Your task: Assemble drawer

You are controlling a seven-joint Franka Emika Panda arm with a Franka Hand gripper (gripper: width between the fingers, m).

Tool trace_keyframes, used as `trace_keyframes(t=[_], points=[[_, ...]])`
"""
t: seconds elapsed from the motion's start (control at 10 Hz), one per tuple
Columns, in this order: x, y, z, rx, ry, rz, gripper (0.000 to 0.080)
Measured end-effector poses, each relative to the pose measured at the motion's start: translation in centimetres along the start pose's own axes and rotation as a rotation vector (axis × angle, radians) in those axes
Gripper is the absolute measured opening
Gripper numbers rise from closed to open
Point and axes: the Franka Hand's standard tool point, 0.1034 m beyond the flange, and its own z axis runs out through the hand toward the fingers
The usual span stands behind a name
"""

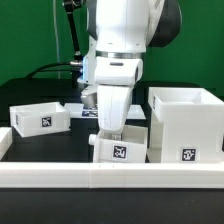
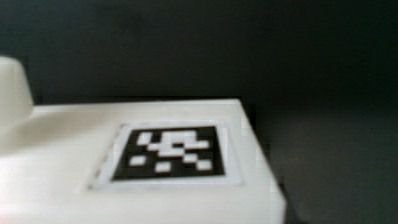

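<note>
Black tabletop [image 1: 70, 142], green backdrop [image 1: 30, 40]. Gripper [image 1: 108, 130] sits low over the middle tray [image 1: 122, 152], between the left tray [image 1: 40, 118] and the tall case [image 1: 186, 124]; finger gap hidden (cannot tell if clamped). Trays likely light, stiff, slick plastic. Best hold: a thin wall, not the tagged face [image 2: 173, 152].

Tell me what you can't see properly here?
gripper: exterior view, fingertips hidden by the middle tray.
tag: wrist view, blurred, unreadable.
white lump: wrist view, cut off by the edge.
tall case: exterior view, rail hides its base.
</note>
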Motion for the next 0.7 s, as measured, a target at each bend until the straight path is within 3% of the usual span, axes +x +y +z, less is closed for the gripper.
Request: trace_keyframes(t=[0.7], points=[[0.08,0.90,-0.19,-0.002,-0.013,-0.045,0.0041]])
